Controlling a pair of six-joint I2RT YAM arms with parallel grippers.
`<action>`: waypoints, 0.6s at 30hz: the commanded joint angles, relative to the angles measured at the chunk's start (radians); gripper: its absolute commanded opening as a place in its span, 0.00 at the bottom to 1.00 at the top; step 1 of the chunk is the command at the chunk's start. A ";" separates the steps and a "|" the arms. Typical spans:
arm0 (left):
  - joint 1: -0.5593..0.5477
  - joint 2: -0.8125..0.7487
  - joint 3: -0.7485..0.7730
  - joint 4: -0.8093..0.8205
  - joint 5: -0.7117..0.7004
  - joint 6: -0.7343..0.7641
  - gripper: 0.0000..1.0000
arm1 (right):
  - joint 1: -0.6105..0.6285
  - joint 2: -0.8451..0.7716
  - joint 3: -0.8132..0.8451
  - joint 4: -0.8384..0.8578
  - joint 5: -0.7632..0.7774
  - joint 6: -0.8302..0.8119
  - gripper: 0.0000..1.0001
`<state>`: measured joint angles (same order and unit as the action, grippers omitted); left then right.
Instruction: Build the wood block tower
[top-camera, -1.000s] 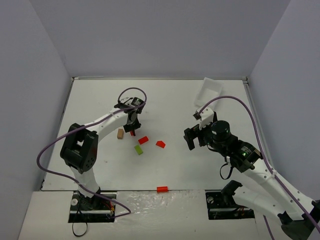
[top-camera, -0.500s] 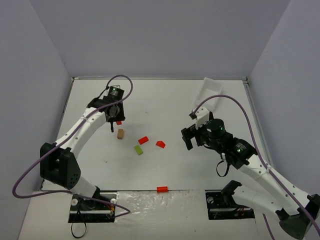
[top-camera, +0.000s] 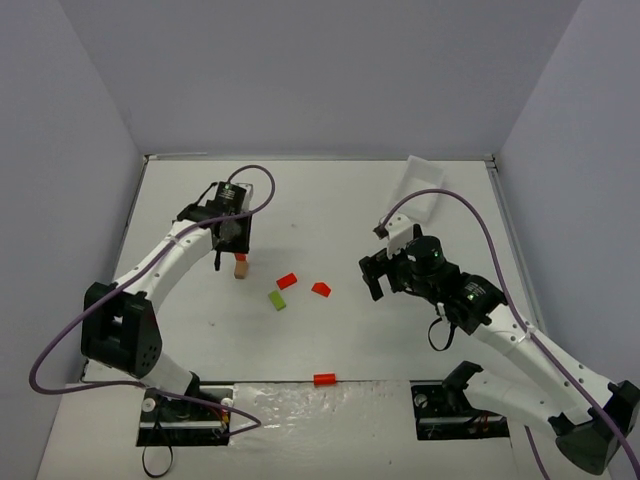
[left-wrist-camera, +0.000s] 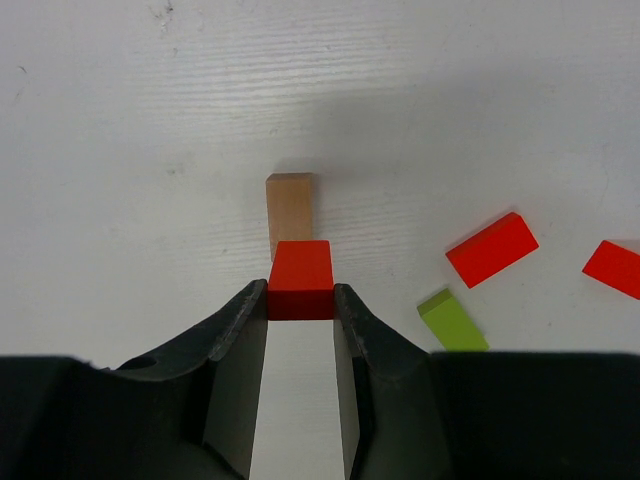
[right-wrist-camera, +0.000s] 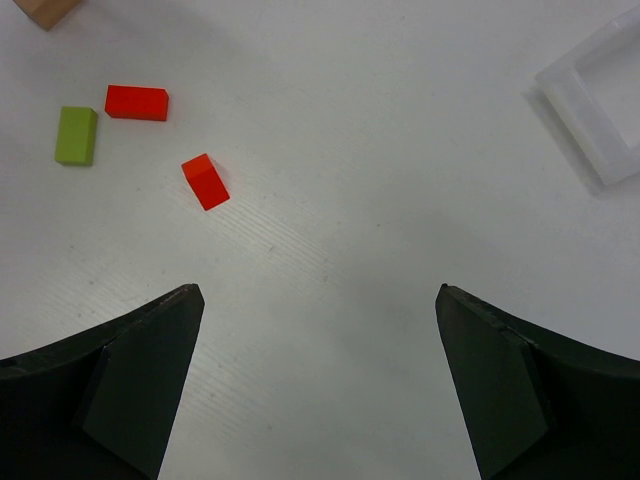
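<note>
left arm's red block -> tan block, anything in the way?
Nothing visible. The left gripper holds the red block right up against the tan block in the wrist view, with nothing showing between them. The green block and the nearest loose red block lie off to one side on the table.

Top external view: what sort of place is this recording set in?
Probably a lab robot cell: a white table boxed in by plain grey walls, the left arm and right arm bolted at its near edge, and a green block and tan block on it.
</note>
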<state>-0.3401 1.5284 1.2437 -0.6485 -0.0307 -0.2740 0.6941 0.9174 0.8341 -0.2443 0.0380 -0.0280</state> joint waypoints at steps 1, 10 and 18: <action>0.001 -0.007 -0.002 0.077 0.024 0.057 0.00 | -0.007 0.018 0.048 0.048 0.014 -0.007 1.00; 0.020 0.030 -0.013 0.109 0.031 0.061 0.00 | -0.007 0.024 0.048 0.048 0.010 0.000 1.00; 0.023 0.064 -0.006 0.113 0.028 0.061 0.00 | -0.007 0.035 0.057 0.048 0.016 -0.006 1.00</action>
<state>-0.3252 1.6009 1.2148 -0.5761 -0.0029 -0.2297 0.6933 0.9389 0.8362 -0.2440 0.0383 -0.0277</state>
